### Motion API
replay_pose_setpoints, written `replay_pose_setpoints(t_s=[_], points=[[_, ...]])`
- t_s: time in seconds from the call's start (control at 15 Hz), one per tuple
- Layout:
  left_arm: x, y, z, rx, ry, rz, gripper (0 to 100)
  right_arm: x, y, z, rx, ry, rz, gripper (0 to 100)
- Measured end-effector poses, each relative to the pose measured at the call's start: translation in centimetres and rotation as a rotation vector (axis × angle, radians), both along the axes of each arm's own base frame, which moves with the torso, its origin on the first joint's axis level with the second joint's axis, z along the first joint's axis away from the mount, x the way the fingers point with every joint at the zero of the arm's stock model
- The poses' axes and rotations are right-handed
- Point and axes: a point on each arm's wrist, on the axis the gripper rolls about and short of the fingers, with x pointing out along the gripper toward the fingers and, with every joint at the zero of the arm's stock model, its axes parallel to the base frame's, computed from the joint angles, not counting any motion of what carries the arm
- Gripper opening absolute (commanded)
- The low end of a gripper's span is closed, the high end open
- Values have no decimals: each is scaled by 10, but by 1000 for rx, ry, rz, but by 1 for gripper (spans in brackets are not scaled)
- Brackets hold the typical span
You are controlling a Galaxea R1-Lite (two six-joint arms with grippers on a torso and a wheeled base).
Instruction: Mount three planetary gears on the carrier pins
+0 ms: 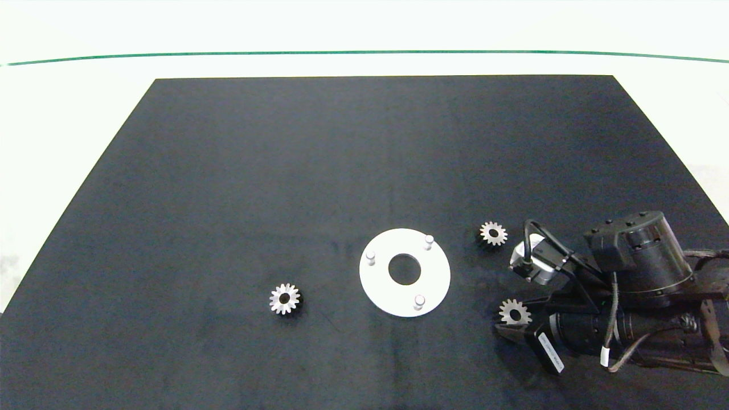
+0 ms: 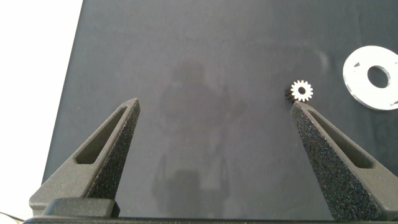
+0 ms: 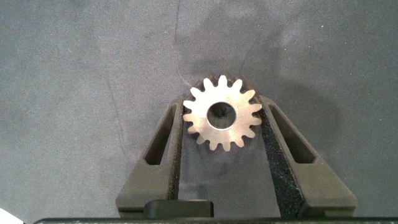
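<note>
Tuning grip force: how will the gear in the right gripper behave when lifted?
The gear looks like solid metal: probably stiff, dense for its size. The right gripper pinches only tooth tips, so it may pivot or slip. Lying flat on the mat, it is unlikely to roll.

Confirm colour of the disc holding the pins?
White disc, pale grey pins; clearest in the head view.

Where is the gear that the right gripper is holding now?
In the head view, the gear sits low on the right, between the right gripper's fingers, right of the white disc.
</note>
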Motion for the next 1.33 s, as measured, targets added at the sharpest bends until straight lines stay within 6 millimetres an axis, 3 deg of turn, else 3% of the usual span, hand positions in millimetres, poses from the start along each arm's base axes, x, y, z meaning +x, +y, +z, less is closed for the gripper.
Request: replay_pose_setpoints(t_s=[0.2,0.53,1.0,1.33], points=[[0,0,0,0,0,1,100,0,0,0,2,-1,1,4],[0,0,0,0,-1,0,100,-1,0,4,8,-18,7,4],[0,0,0,0,2,-3,100,-10,4,37,25,-85,43,4],[2,0,0,0,9,-2,100,-19,18,59,34,-125,100,4]])
